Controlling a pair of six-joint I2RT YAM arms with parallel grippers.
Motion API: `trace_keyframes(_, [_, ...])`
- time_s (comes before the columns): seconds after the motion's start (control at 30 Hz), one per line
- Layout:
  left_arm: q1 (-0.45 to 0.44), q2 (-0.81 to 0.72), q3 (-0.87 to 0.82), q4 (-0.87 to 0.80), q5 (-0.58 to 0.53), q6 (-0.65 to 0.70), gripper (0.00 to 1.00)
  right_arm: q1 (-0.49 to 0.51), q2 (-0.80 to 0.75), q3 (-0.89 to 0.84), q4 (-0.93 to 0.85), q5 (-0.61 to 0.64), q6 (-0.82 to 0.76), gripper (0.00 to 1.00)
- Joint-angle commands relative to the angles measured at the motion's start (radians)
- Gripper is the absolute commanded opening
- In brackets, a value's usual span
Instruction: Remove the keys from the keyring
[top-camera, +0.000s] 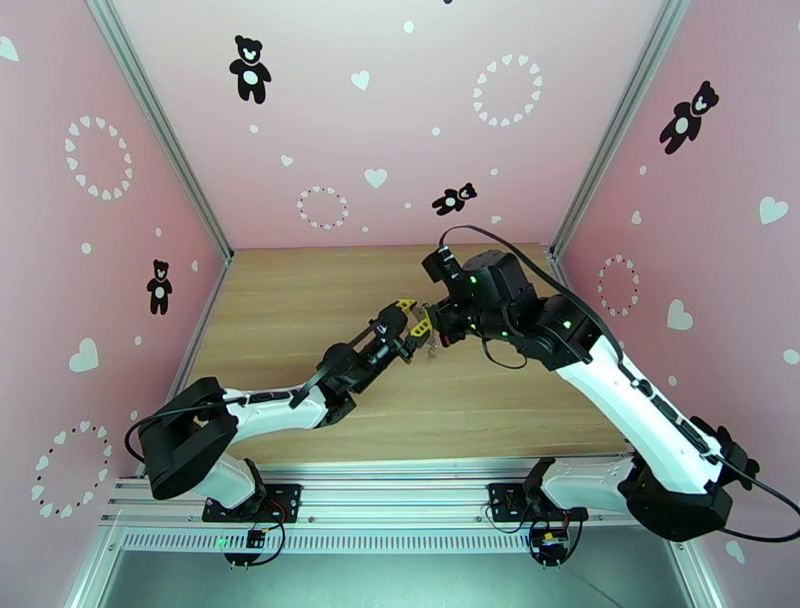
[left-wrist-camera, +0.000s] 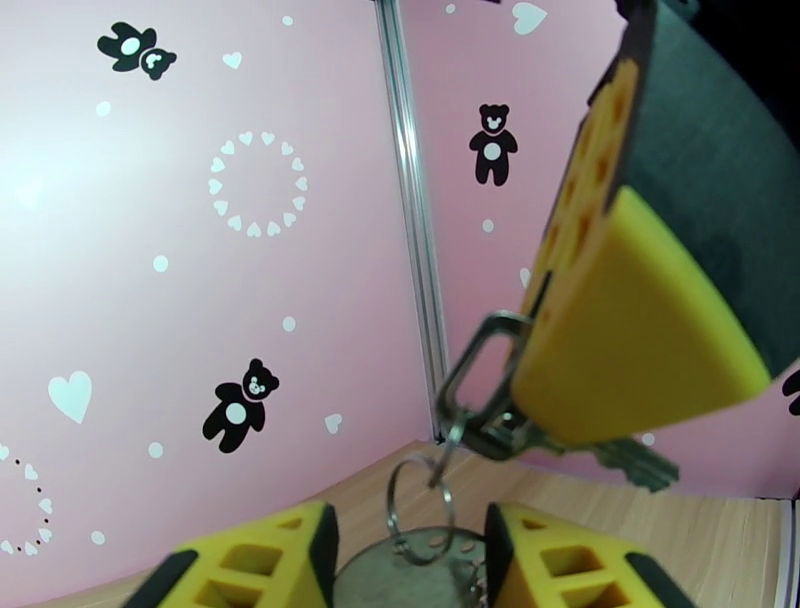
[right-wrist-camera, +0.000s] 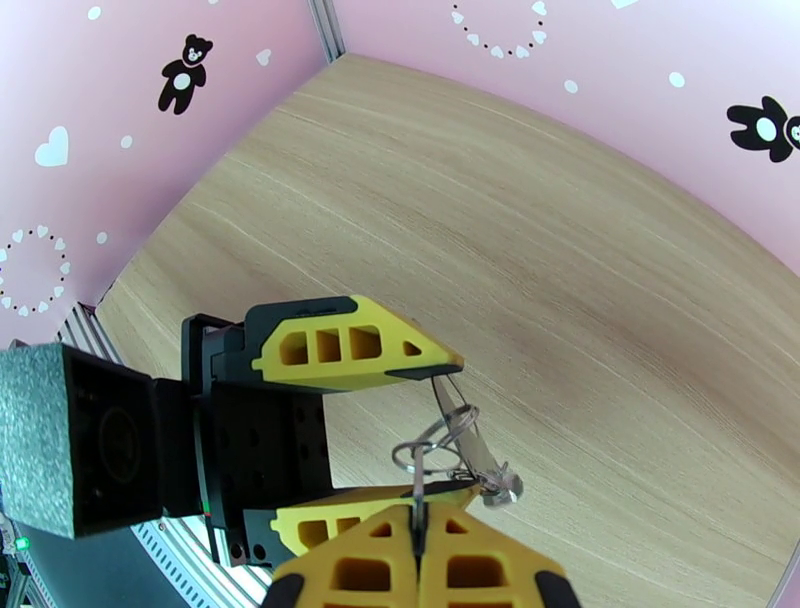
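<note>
Above the middle of the wooden worktop (top-camera: 300, 300), a little toward its right edge, the two arms meet tip to tip with the keyring (left-wrist-camera: 464, 360) between them. The right gripper (right-wrist-camera: 418, 515) is clamped tight, its yellow fingers pressed flat together on the keyring. In the left wrist view one of these fingers (left-wrist-camera: 630, 330) covers the loop's right side. The loop is oblong and its long axis leans, with the upper end toward the right and the lower end down to the left. One key (left-wrist-camera: 625, 462) juts from under that finger, its shaft pointing right and slightly downward. A thin wire ring (left-wrist-camera: 390, 505) hangs from the loop's lower end, roughly upright. Below it a round grey key head (left-wrist-camera: 415, 570) sits between the fingers of the left gripper (left-wrist-camera: 410, 540). That gripper's jaws stand partly apart with the head close against both inner faces; whether they actually pinch it cannot be told. In the right wrist view a pale sliver of key (right-wrist-camera: 470, 440) runs slantwise across the gap, from the upper left fingertip to the lower one. Bare wood lies on every side of the bundle. The far, left and right edges, each backed by a pink wall (top-camera: 330, 120), are well apart from it. The near edge, with its metal rail (top-camera: 400, 495), is likewise well apart.
</note>
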Motion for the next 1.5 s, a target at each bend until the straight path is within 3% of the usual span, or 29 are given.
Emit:
trace_keyframes(0.0, [-0.001,-0.005,-0.011,0.013,-0.021,-0.003,0.41,0.006,-0.036,0.0,0.037,0.003,0.006,0.0])
trace_keyframes(0.53, [-0.001,-0.019,-0.03,0.027,-0.002,0.004,0.36,0.006,-0.029,-0.005,0.044,-0.001,0.011,0.0])
trace_keyframes(1.03, [-0.009,-0.03,-0.021,0.028,-0.002,0.038,0.22,0.006,-0.03,-0.013,0.045,0.006,0.015,0.0])
trace_keyframes(1.47, [-0.009,-0.054,0.01,-0.061,0.129,0.012,0.2,0.006,-0.031,-0.018,0.049,0.009,0.019,0.0])
